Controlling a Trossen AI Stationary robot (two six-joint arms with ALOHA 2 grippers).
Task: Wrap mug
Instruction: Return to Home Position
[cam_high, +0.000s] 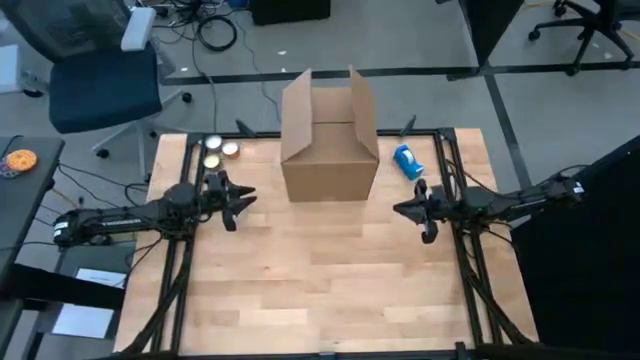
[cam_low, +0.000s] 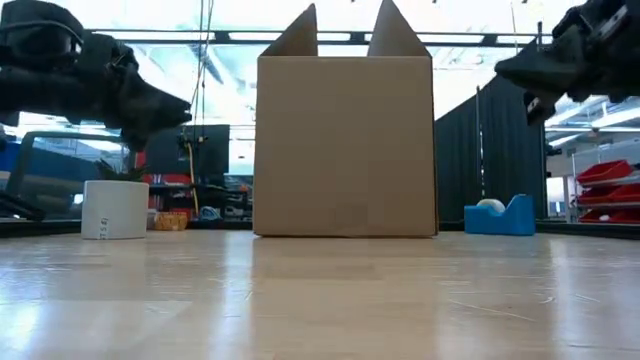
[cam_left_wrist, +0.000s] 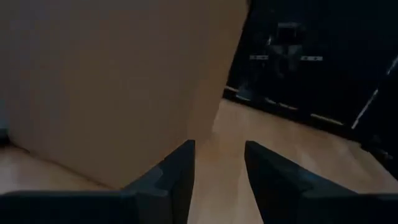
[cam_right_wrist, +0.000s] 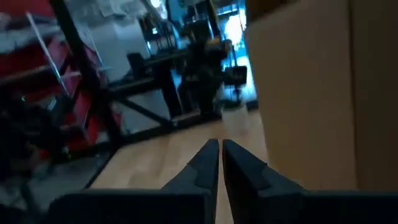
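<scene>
As you go back from the front edge of the light wooden bench (cam_high: 320, 300), the first things you hit are the two dark arms. Both hang in the air over the boards at about mid-depth, one on each side.

The left tool (cam_high: 243, 208) sits just off the front left corner of the box. Its fingers are moderately spread with nothing between them. The left wrist view shows the gap pretty clearly, and the box wall fills most of what's ahead of it.

The right tool (cam_high: 402, 211) is over on the right, pointing in toward the box. Its fingers are pinched down to a hairline slit and it's holding nothing either.

Behind them, a plain brown cardboard box (cam_high: 330, 150) stands upright on the wood at the back middle of the bench. Two top flaps stick straight up, left and right. I honestly can't tell whether the other two are folded in flat. The mug looks to be the white cylinder left of the box.

Right of the box, a small blue tape dispenser (cam_high: 408, 161) sits on the bench, close to it but not touching. Near the back left corner there's a little cluster of pale round rolls (cam_high: 214, 158).

Past the bench, a dark blue office chair (cam_high: 105, 85) stands on the floor with cables nearby.
</scene>
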